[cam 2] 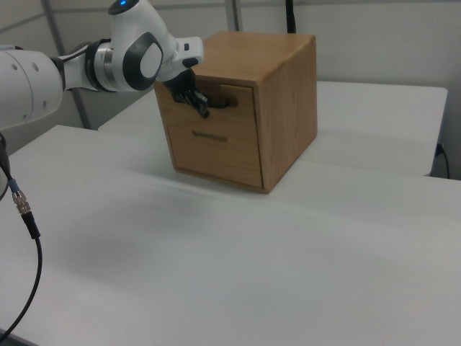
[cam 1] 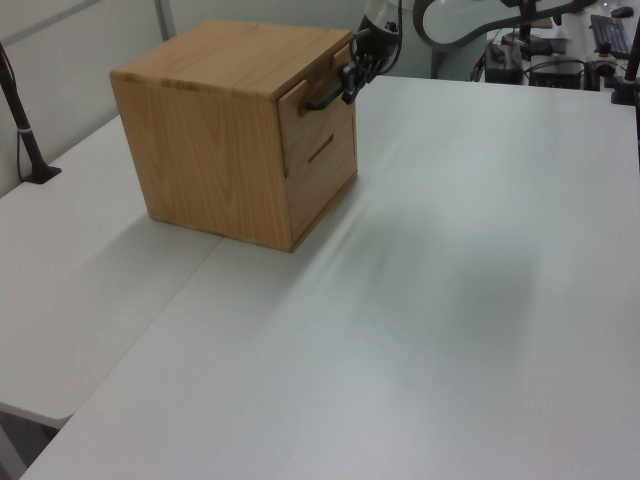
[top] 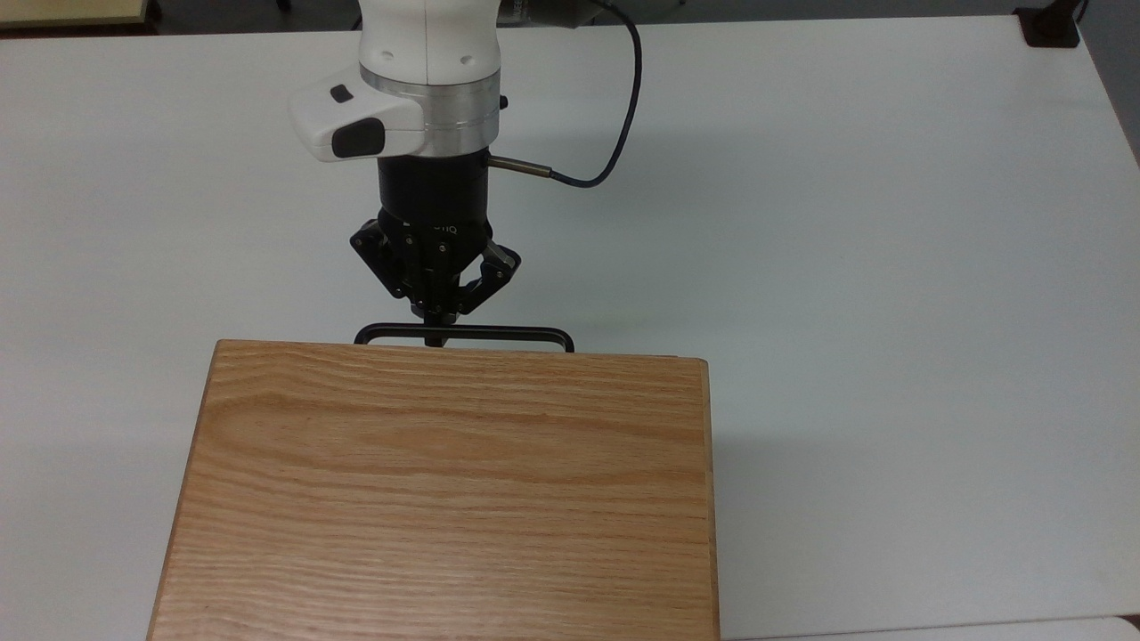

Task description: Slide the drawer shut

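The drawer [cam 1: 300, 125] sits pushed fully into the oak cabinet [top: 445, 490], its front panel [cam 2: 238, 115] flush with the cabinet face. From above, its black bar handle [top: 499, 332] juts out past the cabinet's top edge. My gripper [top: 436, 336] points at the drawer front with its fingers shut together, the tips resting at the handle bar, a little left of the bar's middle in the top view. Seen from the side, my gripper [cam 1: 350, 78] touches the handle [cam 1: 322, 98] at the cabinet's upper front; the right view has the gripper [cam 2: 202, 110] at the handle [cam 2: 223, 103].
The cabinet [cam 1: 210, 130] stands on a wide white table [top: 891, 267]. A second front with a slot handle [cam 2: 209, 137] lies below the drawer. A black cable [top: 614, 133] hangs from my wrist. A black post [cam 1: 20, 110] stands at the left view's left.
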